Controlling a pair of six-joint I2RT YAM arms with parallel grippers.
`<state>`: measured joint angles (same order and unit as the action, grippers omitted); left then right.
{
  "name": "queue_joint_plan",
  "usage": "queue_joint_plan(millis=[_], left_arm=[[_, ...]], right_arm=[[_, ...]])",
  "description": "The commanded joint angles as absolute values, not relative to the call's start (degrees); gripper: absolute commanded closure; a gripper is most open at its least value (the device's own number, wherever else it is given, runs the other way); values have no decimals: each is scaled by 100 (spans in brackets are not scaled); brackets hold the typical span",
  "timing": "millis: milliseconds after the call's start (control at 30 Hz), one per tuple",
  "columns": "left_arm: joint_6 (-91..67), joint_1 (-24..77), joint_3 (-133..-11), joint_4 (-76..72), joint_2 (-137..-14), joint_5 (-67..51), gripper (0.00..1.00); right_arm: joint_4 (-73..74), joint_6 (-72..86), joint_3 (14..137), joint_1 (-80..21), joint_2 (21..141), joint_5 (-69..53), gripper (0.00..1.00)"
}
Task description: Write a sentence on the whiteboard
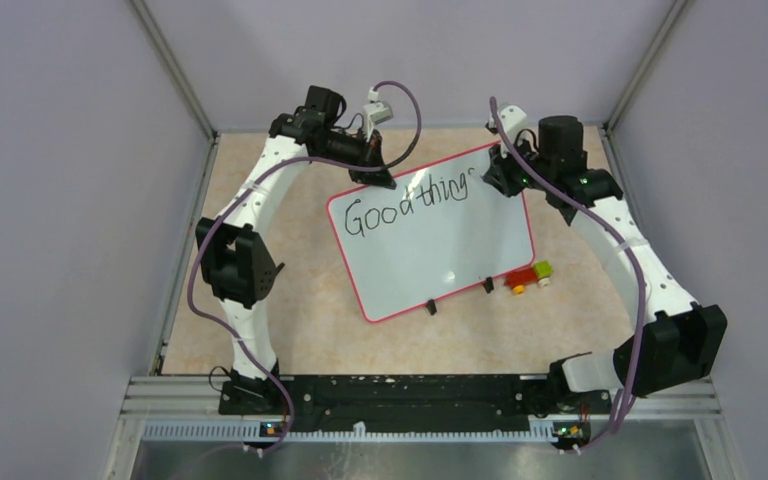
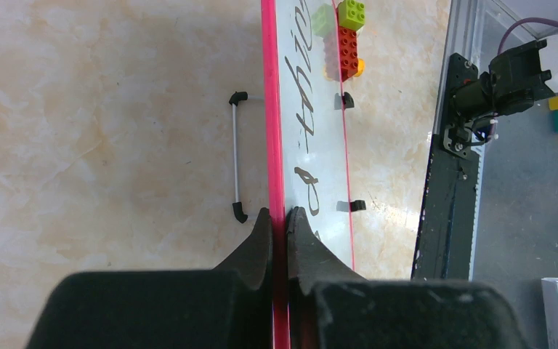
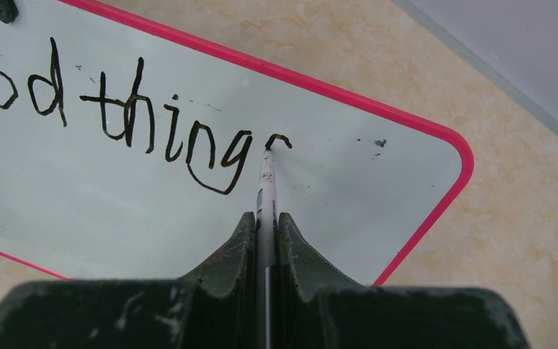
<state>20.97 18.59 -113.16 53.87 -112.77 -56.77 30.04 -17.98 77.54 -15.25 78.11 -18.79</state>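
The whiteboard (image 1: 440, 255), glossy white with a thin red frame, lies tilted in the middle of the table. Black handwriting (image 1: 410, 205) on it reads "Good thing", with a fresh curved stroke (image 3: 277, 139) after the "g". My left gripper (image 1: 372, 176) is shut on the board's red top edge (image 2: 273, 145) at the far side. My right gripper (image 1: 501, 178) is shut on a white marker (image 3: 266, 196), whose black tip touches the board at the end of that stroke. No second line of lettering shows.
A small block of red, yellow and green toy bricks (image 1: 528, 277) sits against the board's near right edge, by one of its two black feet (image 1: 488, 285). A wire stand (image 2: 237, 160) sticks out behind the board. Grey walls enclose the table.
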Motion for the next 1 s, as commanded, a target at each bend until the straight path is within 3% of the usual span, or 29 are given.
queue_joint_plan(millis=[0, 967], left_arm=[[2584, 2013, -11259, 5470, -11363, -5370, 100], [2531, 2012, -11283, 5463, -11382, -5333, 100]], right_arm=[[3044, -1914, 7596, -1552, 7685, -1898, 100], [3077, -2223, 7131, -1452, 7409, -1441, 100]])
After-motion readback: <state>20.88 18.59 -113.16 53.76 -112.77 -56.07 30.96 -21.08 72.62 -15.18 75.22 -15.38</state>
